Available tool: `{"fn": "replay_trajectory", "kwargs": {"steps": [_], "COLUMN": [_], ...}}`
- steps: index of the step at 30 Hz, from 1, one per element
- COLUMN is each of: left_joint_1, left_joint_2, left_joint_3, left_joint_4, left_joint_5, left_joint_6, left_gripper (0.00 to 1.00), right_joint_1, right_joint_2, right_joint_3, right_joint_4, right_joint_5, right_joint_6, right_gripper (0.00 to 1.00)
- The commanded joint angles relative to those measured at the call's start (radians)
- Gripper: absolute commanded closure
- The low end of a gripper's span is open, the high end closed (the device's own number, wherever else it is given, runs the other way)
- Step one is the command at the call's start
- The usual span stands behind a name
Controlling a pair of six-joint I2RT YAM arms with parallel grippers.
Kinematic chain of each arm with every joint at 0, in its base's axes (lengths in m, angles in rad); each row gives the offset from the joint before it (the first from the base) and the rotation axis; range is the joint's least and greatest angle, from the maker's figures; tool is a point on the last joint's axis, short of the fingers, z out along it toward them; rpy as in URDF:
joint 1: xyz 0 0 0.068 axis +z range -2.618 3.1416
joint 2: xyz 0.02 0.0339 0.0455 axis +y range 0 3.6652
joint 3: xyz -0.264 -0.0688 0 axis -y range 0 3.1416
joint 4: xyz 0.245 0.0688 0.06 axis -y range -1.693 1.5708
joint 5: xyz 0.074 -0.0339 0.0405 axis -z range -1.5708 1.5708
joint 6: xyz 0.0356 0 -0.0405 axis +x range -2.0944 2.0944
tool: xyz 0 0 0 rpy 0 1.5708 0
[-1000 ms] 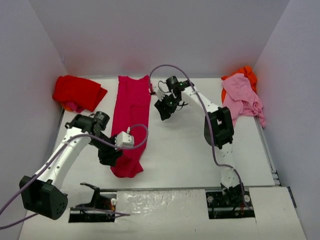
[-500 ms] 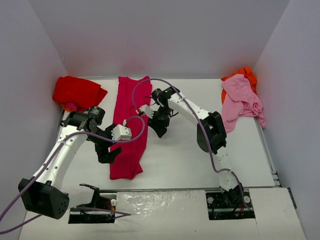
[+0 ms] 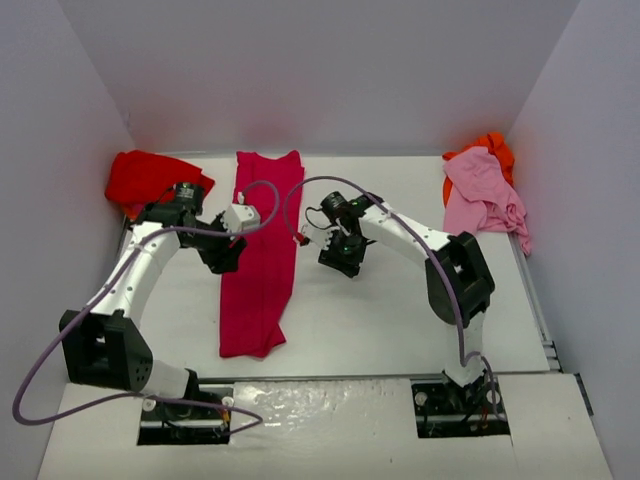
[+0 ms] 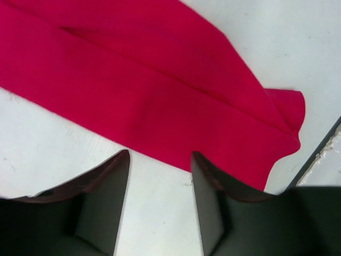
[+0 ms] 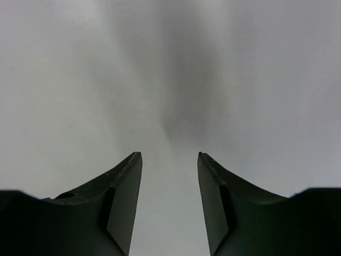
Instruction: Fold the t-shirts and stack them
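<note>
1. Your crimson-magenta shirt [image 3: 262, 250] lay flat on the desk [image 3: 400, 310] as one long, narrow strip. It ran from the far side toward the arm bases. In the left wrist view a lengthwise fold line showed along the cloth [image 4: 160, 96].
2. Your left fingers [image 3: 224, 258] were at that shirt's left edge, a little beyond the middle of its length. They stood apart with only bare desk between them and held nothing. Their tips were just beside the cloth's edge, and I could not tell whether they touched it.
3. Your right fingers [image 3: 343, 262] were on the other side of the crimson-magenta shirt, near its right edge but clear of it. They pointed down at the desk. They were spread as well and gripped nothing, and the right wrist view showed only white surface between and beyond them.
4. The bright red shirt [image 3: 145, 180] sat bunched up to the left of the crimson-magenta shirt's far end. It was near that end but not touching it.
5. The pale pink shirt [image 3: 485, 195] lay crumpled well apart from the crimson-magenta shirt, far off to its right. The orange shirt [image 3: 492, 148] was touching the pink one, showing from behind its far side.
</note>
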Motion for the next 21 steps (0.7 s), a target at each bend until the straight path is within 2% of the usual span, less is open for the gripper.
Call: {"fn": "replay_trajectory", "kwargs": {"steps": [1, 2, 4, 8, 10, 13, 15, 21], "left_joint_1": [-0.135, -0.194, -0.262, -0.383, -0.461, -0.553, -0.604, -0.751], "left_joint_2": [-0.031, -0.031, -0.004, 0.089, 0.128, 0.15, 0.151, 0.142], "left_joint_3": [0.066, 0.064, 0.089, 0.162, 0.166, 0.122, 0.075, -0.075], "left_joint_4": [-0.023, -0.034, -0.083, -0.207, -0.264, -0.287, -0.265, -0.14], "left_joint_5": [-0.003, -0.023, -0.051, -0.045, -0.065, -0.089, -0.139, -0.291], "left_joint_6": [0.016, 0.039, 0.07, 0.111, 0.128, 0.14, 0.126, 0.066], "left_gripper": [0.61, 0.66, 0.7, 0.69, 0.64, 0.46, 0.4, 0.39], "right_joint_1": [-0.212, -0.306, -0.401, -0.475, -0.496, -0.53, -0.56, -0.708], "right_joint_2": [-0.051, -0.045, -0.054, -0.094, -0.11, -0.124, -0.131, -0.13], "right_joint_3": [0.072, 0.088, 0.106, 0.066, 0.034, 0.003, -0.008, 0.043], "right_joint_4": [0.158, 0.156, 0.165, 0.19, 0.203, 0.223, 0.249, 0.294], "right_joint_5": [0.151, 0.124, 0.106, 0.123, 0.147, 0.193, 0.245, 0.274], "right_joint_6": [0.114, 0.128, 0.145, 0.139, 0.137, 0.137, 0.149, 0.251], "right_gripper": [0.58, 0.59, 0.58, 0.56, 0.56, 0.56, 0.56, 0.55]}}
